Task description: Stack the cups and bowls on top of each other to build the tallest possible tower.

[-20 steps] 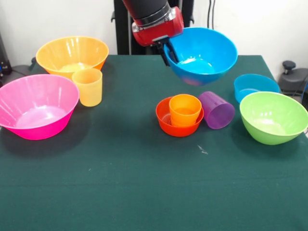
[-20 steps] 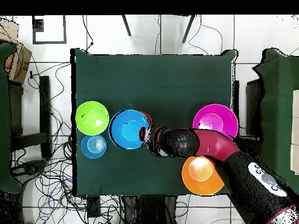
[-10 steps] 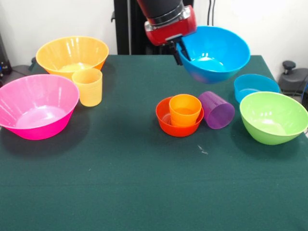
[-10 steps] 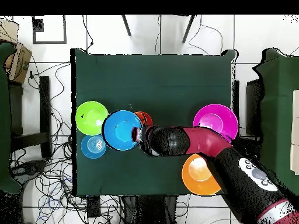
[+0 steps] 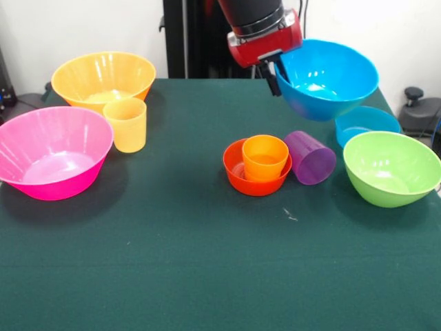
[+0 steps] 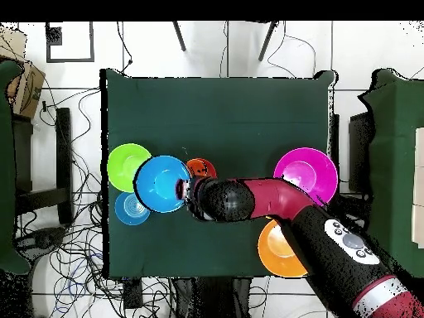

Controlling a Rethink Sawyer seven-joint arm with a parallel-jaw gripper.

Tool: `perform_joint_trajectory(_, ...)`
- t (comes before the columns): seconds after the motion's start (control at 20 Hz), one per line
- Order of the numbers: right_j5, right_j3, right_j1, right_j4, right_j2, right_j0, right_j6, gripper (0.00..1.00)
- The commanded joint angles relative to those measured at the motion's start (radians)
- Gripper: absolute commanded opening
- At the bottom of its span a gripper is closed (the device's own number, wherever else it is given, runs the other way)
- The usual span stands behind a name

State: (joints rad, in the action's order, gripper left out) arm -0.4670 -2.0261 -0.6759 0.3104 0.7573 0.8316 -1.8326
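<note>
Green cloth-covered table (image 5: 172, 276) w/ bright glossy plastic cups & bowls spread on it. Red and black robot arm (image 5: 258, 24) comes down from top centre; its gripper (image 5: 274, 74) is clamped on the near-left rim of the medium blue bowl (image 5: 331, 76), one dark finger (image 5: 273, 77) showing outside the wall. That bowl is lifted clear of the table, tilted slightly, opening up, deep round shape, shiny sky blue. In the overhead view it hangs partly over the lime green bowl (image 6: 124, 166) and small blue bowl (image 6: 131, 209).

Front view, centre: small red-orange bowl (image 5: 238, 172), shallow, sits on the cloth w/ the orange cup (image 5: 265, 157) standing upright inside it, a short tapered tumbler, no handle. Purple cup (image 5: 311, 157) lies on its side just right of that pair, mouth facing the camera side, touching or nearly touching the bowl; can't tell which.

Right side: lime green bowl (image 5: 391, 167) upright near the table's edge; small blue bowl (image 5: 368, 123) just behind it, partly under the lifted bowl.

Left side: big pink bowl (image 5: 52, 152) upright at the left edge. Behind it, big yellow bowl (image 5: 103, 79), more amber-orange in tone. Yellow-orange cup (image 5: 125, 124) stands upright between the two, just in front of the yellow bowl, apart from the pink one
</note>
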Motion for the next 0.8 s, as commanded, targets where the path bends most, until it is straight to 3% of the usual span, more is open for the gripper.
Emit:
perform_joint_trajectory(0.05, 0.098, -0.070, 0.017, 0.020, -0.048, -0.036, -0.114, 0.00)
perform_joint_trajectory(0.8, 0.169, -0.102, 0.016, -0.014, -0.063, -0.079, -0.157, 0.00)
